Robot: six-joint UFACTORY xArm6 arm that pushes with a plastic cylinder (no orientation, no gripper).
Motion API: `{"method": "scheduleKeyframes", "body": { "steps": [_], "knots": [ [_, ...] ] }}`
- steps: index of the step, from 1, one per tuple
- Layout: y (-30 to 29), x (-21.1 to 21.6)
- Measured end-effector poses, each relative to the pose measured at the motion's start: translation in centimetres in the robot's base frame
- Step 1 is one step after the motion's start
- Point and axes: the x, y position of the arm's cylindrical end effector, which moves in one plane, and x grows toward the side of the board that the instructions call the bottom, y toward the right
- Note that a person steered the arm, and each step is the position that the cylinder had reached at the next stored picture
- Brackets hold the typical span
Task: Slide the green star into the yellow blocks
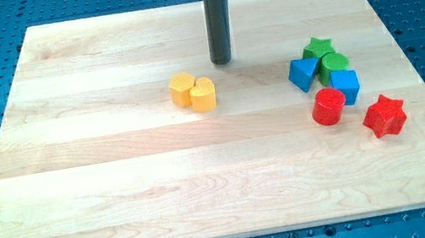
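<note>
The green star [319,48] lies at the view's right, at the top of a tight cluster of blocks. Two yellow blocks sit touching near the board's middle: a yellow hexagon [183,89] on the left and a yellow heart-like block [203,95] on the right. My tip [223,60] stands above and to the right of the yellow blocks, a short gap from them. It is well to the left of the green star and touches no block.
Around the star are a blue triangle [303,74], a green cylinder [334,65], a blue cube [346,85], a red cylinder [329,106] and a red star [385,116]. The wooden board [123,201] lies on a blue perforated table.
</note>
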Motion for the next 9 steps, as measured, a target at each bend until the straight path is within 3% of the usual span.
{"method": "scheduleKeyframes", "body": {
  "steps": [1, 3, 5, 6, 8, 9],
  "knots": [
    [1.0, 4.7],
    [2.0, 18.5],
    [18.5, 25.9],
    [23.9, 21.8],
    [20.6, 10.5],
    [21.9, 12.1]
  ]
}}
